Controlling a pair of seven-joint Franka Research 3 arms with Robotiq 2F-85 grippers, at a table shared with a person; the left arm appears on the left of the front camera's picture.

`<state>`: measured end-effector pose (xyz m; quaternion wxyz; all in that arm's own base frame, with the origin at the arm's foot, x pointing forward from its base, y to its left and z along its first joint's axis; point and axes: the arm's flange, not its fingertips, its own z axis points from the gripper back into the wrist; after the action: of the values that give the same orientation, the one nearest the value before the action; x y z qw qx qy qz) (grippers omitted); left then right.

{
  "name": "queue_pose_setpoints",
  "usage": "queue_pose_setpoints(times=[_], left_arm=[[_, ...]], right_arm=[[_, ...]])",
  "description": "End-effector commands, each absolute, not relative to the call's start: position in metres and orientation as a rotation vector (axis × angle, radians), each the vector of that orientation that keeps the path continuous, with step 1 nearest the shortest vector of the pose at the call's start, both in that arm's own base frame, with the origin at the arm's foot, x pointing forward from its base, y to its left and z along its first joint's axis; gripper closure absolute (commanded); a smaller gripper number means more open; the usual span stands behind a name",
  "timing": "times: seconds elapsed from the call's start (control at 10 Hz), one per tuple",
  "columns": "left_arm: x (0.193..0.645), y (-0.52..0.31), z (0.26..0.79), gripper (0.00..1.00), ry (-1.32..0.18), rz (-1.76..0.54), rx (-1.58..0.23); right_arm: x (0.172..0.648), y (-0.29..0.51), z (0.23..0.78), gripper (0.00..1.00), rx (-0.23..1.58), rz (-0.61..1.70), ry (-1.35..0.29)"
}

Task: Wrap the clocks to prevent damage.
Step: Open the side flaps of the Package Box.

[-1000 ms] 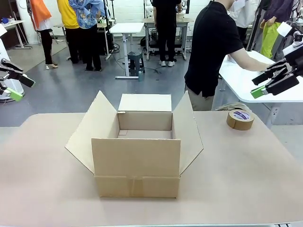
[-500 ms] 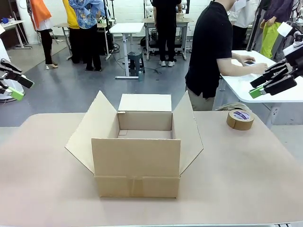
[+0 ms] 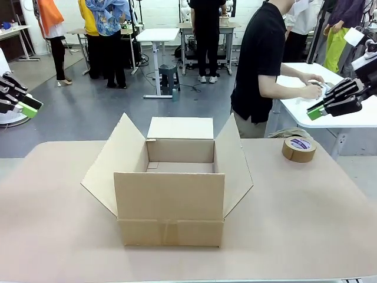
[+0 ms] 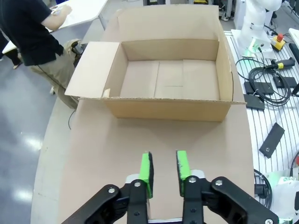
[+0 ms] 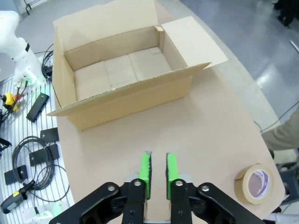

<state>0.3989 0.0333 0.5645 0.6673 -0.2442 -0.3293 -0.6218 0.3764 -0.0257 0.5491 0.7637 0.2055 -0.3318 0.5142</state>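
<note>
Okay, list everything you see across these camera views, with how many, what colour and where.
cardboard box: one, brown, flaps open, middle of the table
tape roll: one, brown, on the table, far right
table: one, tan, under box and tape
white table: one, beyond the far right edge
cables: several, black, beside the table on the robot's side
person: one, black shirt, at the white table
left gripper: one, black, green pads, raised at left, narrow gap, holding nothing
right gripper: one, black, green pads, raised at right, narrow gap, holding nothing
</note>
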Motion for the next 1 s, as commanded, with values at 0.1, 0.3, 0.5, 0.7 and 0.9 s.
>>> queue_pose_setpoints(times=[0.1, 0.3, 0.5, 0.7, 0.9], left_arm=[[0.395, 0.029, 0.560, 1.00, -0.783, -1.436, -0.569], [0.395, 0.028, 0.558, 1.00, -0.779, -1.438, -0.574], [0.396, 0.028, 0.558, 1.00, -0.777, -1.438, -0.576], [0.396, 0.023, 0.558, 1.00, -0.752, -1.408, -0.562], [0.389, -0.009, 0.578, 1.00, -0.652, -1.209, -0.546]], right_arm=[[0.378, -0.029, 0.549, 1.00, 0.479, 1.143, -0.738], [0.379, -0.029, 0.549, 1.00, 0.486, 1.148, -0.730], [0.378, -0.027, 0.550, 1.00, 0.486, 1.152, -0.726], [0.377, -0.019, 0.551, 1.00, 0.449, 1.110, -0.712], [0.355, 0.029, 0.576, 1.00, 0.320, 0.932, -0.627]])
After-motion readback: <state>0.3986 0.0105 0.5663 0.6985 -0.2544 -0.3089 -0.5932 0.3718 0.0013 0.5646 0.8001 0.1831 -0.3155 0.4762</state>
